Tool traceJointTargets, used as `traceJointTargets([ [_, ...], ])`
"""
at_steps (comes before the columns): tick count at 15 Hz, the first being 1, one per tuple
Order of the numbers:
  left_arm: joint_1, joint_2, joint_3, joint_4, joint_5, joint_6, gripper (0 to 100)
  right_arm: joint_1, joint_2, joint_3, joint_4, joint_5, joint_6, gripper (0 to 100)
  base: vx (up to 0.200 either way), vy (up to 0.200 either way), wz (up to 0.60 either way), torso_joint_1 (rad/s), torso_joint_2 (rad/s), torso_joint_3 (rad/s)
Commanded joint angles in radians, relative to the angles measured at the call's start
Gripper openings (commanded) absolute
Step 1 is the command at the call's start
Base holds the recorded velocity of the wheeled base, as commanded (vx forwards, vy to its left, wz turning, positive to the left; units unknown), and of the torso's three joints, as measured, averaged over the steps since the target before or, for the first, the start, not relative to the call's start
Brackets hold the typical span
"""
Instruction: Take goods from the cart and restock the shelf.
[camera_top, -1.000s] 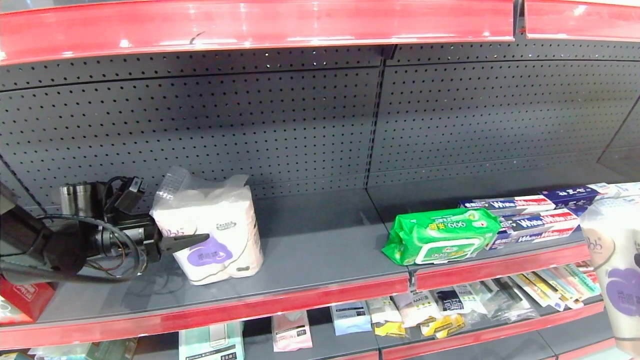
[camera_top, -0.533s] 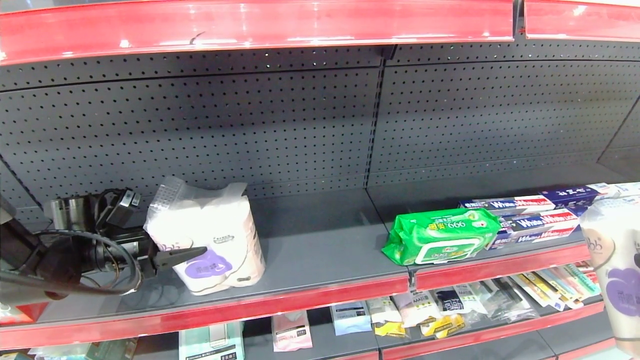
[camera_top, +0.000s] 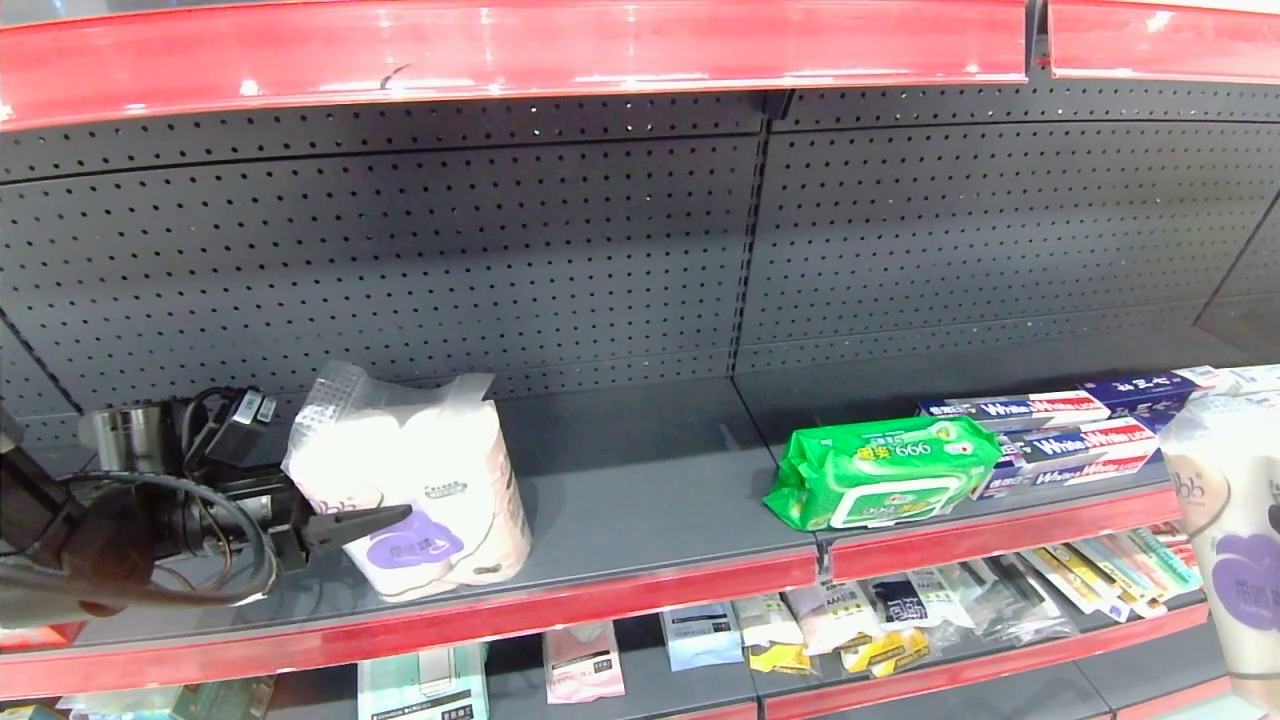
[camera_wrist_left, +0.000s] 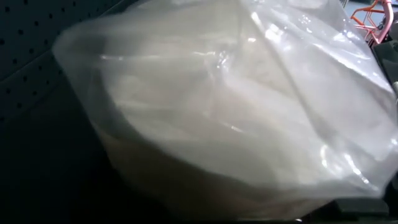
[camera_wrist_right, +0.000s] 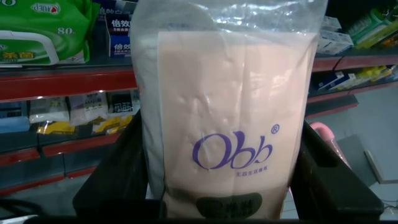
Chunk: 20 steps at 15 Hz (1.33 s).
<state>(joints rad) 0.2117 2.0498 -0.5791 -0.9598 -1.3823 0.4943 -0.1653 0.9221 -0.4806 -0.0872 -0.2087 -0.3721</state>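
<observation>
Grey pegboard (camera_top: 500, 250) backs the shelf (camera_top: 640, 500). Left fingers (camera_top: 360, 522) pinch a toilet-roll pack (camera_top: 430, 470) resting near its front edge: placing looks nearly done, so letting go comes next. Right fingers (camera_wrist_right: 115, 165) clamp a second pack (camera_wrist_right: 230, 124), held off the shelf's right end.

Count: 2 tissue packs (camera_top: 420, 480), 1 green wipes pack (camera_top: 885, 470), at least 3 toothpaste boxes (camera_top: 1075, 445). Small packets (camera_top: 850, 620) below: too cluttered to count.

Glossy clear plastic wrap on tissue pack (camera_top: 420, 490), matt grey metal shelf (camera_top: 640, 480)
</observation>
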Motion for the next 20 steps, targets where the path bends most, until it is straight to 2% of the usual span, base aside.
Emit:
traceJointTargets([
  [1,0.002,0.0,0.009,0.0,0.0,0.0,0,0.0,0.004,-0.001,0.0,0.0,-0.001,0,0.0,0.0,0.0,0.0,0.0,0.0],
  [13,-0.006,-0.019,0.035,0.0,0.016,-0.01,0,0.0,0.004,-0.003,0.0,0.0,-0.001,0,0.0,0.0,0.0,0.0,0.0,0.0],
  [16,-0.008,-0.023,0.033,0.0,0.052,-0.013,0,0.0,0.004,-0.003,0.0,0.0,-0.001,0,0.0,0.0,0.0,0.0,0.0,0.0],
  [20,-0.008,-0.025,0.033,0.0,0.052,-0.013,0,0.0,0.004,-0.004,0.0,0.0,-0.001,0,0.0,0.0,0.0,0.0,0.0,0.0],
])
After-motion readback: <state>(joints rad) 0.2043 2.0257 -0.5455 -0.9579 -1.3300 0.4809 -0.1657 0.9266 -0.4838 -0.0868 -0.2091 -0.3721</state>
